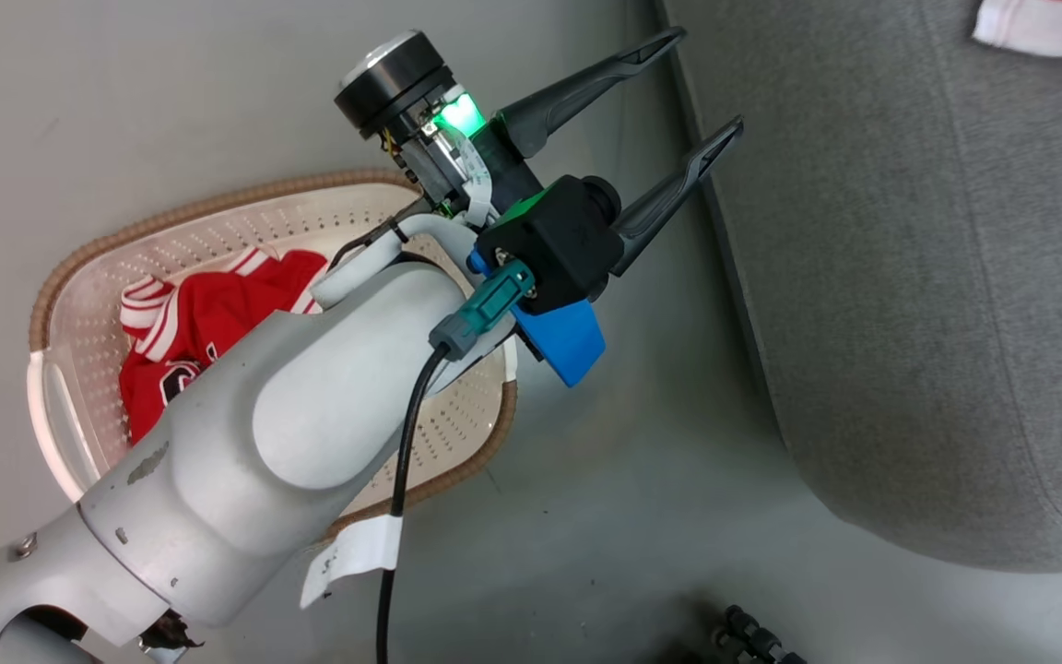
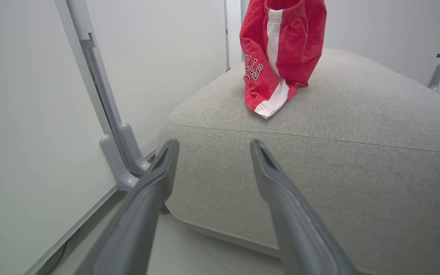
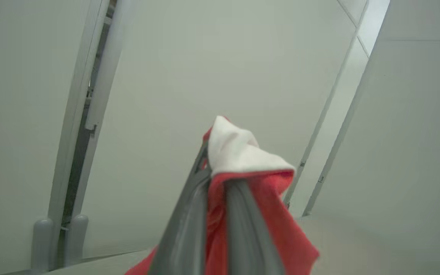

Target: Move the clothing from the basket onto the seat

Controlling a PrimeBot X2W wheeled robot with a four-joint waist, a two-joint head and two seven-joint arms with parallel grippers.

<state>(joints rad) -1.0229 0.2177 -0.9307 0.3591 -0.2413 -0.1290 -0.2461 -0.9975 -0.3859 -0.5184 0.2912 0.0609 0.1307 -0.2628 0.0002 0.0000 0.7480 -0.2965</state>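
Below my head, my left pincer (image 1: 706, 81) stands wide and holds nothing, above the floor between the basket (image 1: 218, 207) and the grey seat (image 1: 909, 323). One red jersey (image 1: 218, 314) lies crumpled in the basket, partly hidden by my forearm. If I swing that arm down carelessly, I think it could knock the rim and shove the basket away.

Along my left fingers (image 2: 273, 179), the red garment (image 2: 277, 65) with a white side stripe and black-and-white lettering hangs over the seat (image 2: 319, 160). Its lower hem touches the cushion near the rounded front edge. Let go here, it may slump forward and slide to the floor, since that edge falls away.

Along my right pincer (image 3: 218, 179), the jaws are clamped on a small fold of the garment's red and white cloth (image 3: 243, 152). The pinch looks thin. A quick move could pull the fabric free before it settles, or it could cling to a finger once I open.
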